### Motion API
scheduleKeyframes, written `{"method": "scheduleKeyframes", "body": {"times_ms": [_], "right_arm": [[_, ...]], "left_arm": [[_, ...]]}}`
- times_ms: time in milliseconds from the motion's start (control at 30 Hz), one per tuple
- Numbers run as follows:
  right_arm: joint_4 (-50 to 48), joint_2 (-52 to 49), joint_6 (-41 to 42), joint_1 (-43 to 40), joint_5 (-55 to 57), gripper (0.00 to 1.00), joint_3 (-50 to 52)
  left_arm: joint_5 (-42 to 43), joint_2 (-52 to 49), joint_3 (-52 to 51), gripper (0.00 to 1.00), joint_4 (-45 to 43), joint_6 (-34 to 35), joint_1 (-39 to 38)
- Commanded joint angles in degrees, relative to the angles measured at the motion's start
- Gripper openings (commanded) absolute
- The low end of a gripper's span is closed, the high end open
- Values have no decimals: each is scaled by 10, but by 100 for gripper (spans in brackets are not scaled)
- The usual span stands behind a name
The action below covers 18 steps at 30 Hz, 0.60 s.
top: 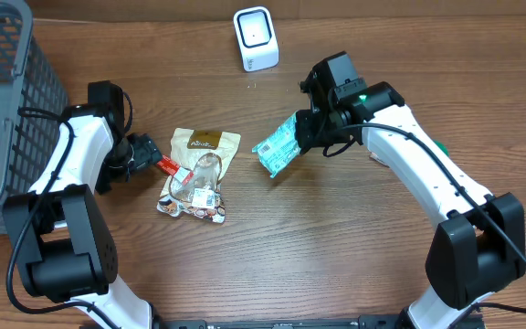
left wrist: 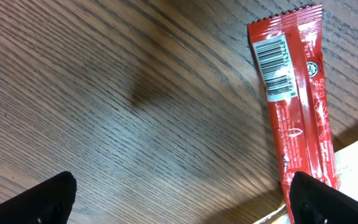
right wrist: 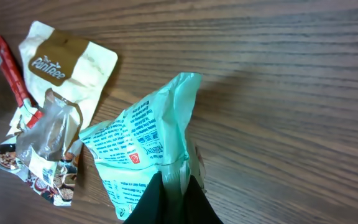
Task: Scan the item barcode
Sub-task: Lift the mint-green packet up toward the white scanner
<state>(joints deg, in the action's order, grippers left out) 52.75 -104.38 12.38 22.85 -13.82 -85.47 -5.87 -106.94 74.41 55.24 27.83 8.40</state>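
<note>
My right gripper [top: 310, 128] is shut on a mint-green printed packet [top: 278, 146], pinching one edge so that the packet hangs just above the table. In the right wrist view the dark fingers [right wrist: 174, 180] squeeze the packet's [right wrist: 145, 143] crimped seam; no barcode shows on the face that I see. The white barcode scanner [top: 256, 38] stands at the back, to the left of this gripper. My left gripper [top: 149, 155] stands open low over the wood. A red stick packet [left wrist: 294, 99] with its barcode facing up lies by the left gripper's [left wrist: 182, 193] right finger.
A beige pouch [top: 205, 144] with a clear window and a patterned bottom lies at centre left, beside the red stick [top: 167, 165]. A grey mesh basket [top: 7, 100] fills the far left edge.
</note>
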Motion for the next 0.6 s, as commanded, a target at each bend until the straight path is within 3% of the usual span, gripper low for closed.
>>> {"method": "scheduleKeyframes", "body": {"times_ms": [0,333,567], "right_arm": [[-1,8,-2,-3,1,4,-9],[-37,8,-3,-7,-13,3,-17],[-31,8,-16,-8,-12,3,-131]], "left_arm": [[-12,1,11,100,-1,-8,6],[-12,1,11,100,-1,-8,6],[-12,1,11,100,-1,-8,6]]}}
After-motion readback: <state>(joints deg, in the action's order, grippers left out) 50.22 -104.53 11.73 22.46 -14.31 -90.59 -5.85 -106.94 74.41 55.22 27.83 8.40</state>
